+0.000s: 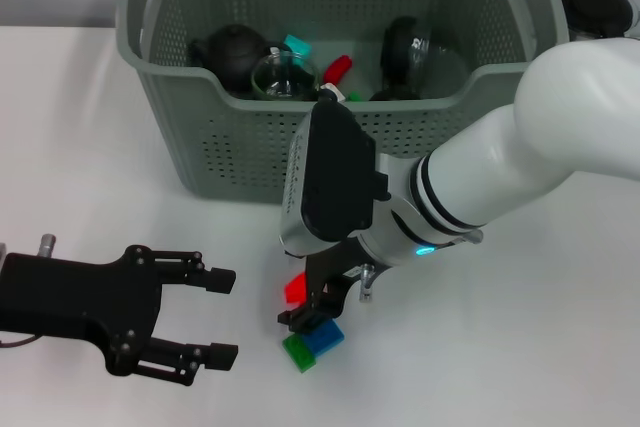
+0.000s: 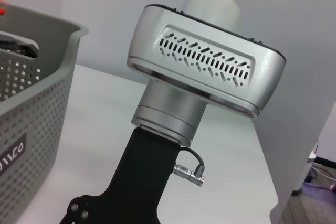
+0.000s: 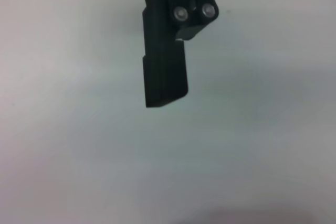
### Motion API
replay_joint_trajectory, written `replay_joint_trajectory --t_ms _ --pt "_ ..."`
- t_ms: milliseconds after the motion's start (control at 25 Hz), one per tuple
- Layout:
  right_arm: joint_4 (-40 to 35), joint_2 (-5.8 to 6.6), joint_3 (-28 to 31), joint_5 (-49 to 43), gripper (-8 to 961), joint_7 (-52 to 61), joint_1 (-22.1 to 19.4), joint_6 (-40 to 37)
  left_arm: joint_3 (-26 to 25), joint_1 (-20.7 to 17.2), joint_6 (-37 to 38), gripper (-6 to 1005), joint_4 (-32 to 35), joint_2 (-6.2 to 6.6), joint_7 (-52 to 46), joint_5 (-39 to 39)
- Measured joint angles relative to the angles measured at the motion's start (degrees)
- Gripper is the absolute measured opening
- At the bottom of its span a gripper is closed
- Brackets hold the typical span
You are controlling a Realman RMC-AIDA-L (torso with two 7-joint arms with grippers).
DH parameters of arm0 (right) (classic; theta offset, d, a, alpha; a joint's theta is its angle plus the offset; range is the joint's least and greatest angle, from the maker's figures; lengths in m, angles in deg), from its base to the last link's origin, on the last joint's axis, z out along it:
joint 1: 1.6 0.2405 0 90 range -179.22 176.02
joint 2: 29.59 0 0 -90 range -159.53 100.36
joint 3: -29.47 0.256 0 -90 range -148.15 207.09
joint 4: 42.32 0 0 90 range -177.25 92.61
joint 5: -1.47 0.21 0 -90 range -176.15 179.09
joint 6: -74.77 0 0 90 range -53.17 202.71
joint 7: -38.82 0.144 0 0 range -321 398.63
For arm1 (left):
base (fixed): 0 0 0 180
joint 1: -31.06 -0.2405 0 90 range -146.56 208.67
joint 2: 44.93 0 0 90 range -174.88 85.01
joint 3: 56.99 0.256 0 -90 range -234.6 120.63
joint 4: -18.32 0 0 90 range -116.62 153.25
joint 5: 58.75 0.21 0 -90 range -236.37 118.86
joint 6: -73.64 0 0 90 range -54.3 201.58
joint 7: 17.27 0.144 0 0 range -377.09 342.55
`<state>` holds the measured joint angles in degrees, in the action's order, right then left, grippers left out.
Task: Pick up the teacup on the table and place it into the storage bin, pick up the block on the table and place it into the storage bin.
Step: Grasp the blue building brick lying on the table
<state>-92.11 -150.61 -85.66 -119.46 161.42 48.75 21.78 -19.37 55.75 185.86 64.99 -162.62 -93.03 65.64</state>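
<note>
The right gripper (image 1: 310, 319) hangs over small red, blue and green blocks (image 1: 312, 339) near the tabletop's front edge; its jaws are open and do not grip them. They look light, rigid plastic, best pinched across flat sides. The left gripper (image 1: 205, 317) rests open, empty, at the front-left.

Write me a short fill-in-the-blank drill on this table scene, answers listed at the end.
1. The right gripper is lowered over a cluster of red, blue and ____ blocks.
2. The blocks lie on the white ____.
3. The left gripper rests with its fingers ____.
4. The orange-handled ____ already holds a glass cup.

Missing words: green; table; open; basket
</note>
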Motion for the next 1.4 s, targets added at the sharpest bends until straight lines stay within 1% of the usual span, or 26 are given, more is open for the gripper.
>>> replay_joint_trajectory --t_ms 480,680,800,1040,1200,1400 --pt "0.5 0.23 0.1 -0.4 881 0.0 0.0 0.5 0.0 0.0 0.0 809 0.0 -0.09 0.0 -0.2" --pt "0.0 0.22 0.2 -3.4 881 2.0 0.0 0.4 0.0 0.0 0.0 809 0.1 -0.07 -0.1 -0.2" --pt "-1.1 0.34 0.6 -3.5 881 2.4 -0.5 -0.7 -0.1 0.0 0.0 809 0.1 -0.01 -0.2 -0.2" --pt "-5.4 0.72 1.8 -4.4 881 2.5 -2.8 -2.0 -0.1 0.1 -0.1 809 0.1 0.0 -0.1 -0.2" --pt "-5.5 0.51 2.5 -4.6 881 2.2 -3.0 -1.9 -0.1 0.1 -0.1 809 0.1 0.0 -0.1 -0.2" --pt "-5.2 0.2 1.7 -4.7 881 2.1 -3.1 0.2 -0.1 0.1 -0.1 809 0.0 -0.06 0.0 -0.2"
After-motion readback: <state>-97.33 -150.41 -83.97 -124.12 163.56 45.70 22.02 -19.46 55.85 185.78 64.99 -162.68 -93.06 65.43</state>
